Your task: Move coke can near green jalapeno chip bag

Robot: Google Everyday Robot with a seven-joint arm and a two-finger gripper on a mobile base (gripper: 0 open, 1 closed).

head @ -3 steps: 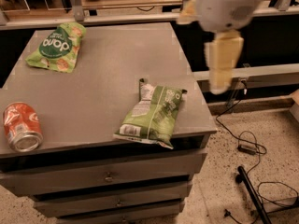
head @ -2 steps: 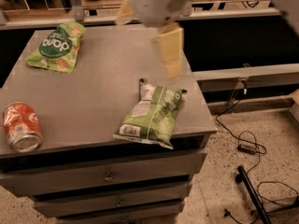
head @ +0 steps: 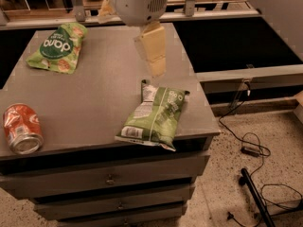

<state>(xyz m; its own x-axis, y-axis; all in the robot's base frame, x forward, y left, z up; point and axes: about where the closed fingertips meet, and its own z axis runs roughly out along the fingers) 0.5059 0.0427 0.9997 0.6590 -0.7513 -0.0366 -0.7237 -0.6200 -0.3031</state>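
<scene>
My gripper [head: 152, 51] hangs in the upper middle of the frame, over the back half of the table [head: 94, 93]. It is a pale yellow, flat-sided piece below a round white housing. It is fully open, and nothing is seen in it.

The coke can [head: 21, 128] lies on its side at the left edge of the frame, near the front rim of the table, with one silver end turned to the camera. The green jalapeno chip bag [head: 154, 117] lies flat in the lower middle, just below the gripper, and its lower end reaches over the front rim of the table. It is crinkly and long, well apart from the can, with only bare grey table between them.

A second green bag [head: 57, 48] with a dark round logo lies in the upper left. Under the table top there are drawers [head: 111, 178]. At lower right, black cables [head: 251, 145] lie on the speckled floor [head: 284, 126].
</scene>
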